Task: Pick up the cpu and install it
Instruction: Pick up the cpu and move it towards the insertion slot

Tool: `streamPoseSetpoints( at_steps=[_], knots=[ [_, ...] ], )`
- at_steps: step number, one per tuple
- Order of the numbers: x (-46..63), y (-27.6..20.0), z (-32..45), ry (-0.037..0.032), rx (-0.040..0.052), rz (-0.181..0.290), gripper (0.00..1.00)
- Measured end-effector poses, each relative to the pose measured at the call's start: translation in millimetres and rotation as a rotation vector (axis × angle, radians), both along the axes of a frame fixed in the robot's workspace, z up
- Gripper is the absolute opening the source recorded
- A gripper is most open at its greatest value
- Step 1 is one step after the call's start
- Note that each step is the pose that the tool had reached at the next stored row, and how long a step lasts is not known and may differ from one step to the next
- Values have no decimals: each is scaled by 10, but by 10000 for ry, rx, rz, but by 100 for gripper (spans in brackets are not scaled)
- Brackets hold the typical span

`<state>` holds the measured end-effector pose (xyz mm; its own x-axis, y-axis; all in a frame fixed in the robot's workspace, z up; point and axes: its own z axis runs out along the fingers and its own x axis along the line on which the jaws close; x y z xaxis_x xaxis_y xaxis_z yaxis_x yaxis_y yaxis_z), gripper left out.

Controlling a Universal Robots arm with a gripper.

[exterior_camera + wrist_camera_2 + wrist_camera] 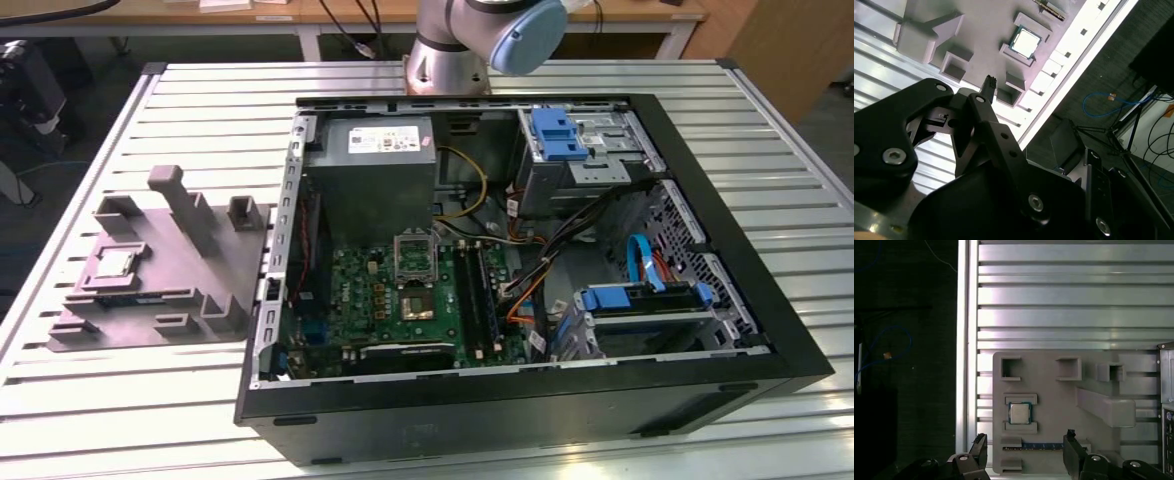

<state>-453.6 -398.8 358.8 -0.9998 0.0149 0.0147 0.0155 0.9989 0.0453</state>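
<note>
The cpu (111, 262) lies flat, silver top up, in a small square pocket of the big grey tray (160, 325). In the first wrist view the cpu (1019, 413) has little raised walls on two sides of it. In the second wrist view the cpu (1025, 42) looks pale & shiny in that same pocket. A long thin strip (1040, 445) w/ blue on it lies in a slot just beside the pocket. The tray also has tall upright blocks (180, 200) & some square cups (1011, 369).

The end effector (1025, 436) hangs over the tray. Its two black fingers (1070, 440) are spread wide, w/ nothing btw them. It doesn't touch the cpu. The cpu is nr the gap but not in it. In the second wrist view one thin black fingertip (989, 85) points at the tray, apart from the cpu.

The tray lies on the metal slat table (120, 420), nr the table's edge at the exterior view's left, just beside the black PC case (534, 410). The case lies open side up & fills the mid of the table. Inside are a green board (387, 300), a grey power box (380, 150), blue drive holders (557, 135) & lots of cables (587, 230). The arm (461, 45) stands at the table's back edge, behind the case.
</note>
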Motion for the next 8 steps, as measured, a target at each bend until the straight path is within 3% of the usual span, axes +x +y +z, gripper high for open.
streamPoseSetpoints(
  at_steps=[1,3,6,8],
  knots=[
    [0,0,-1,0,0,0,71],
    [0,0,-148,0,0,0,71],
    [0,0,-209,0,0,0,71],
    [0,0,-211,0,0,0,71]
  ],
)
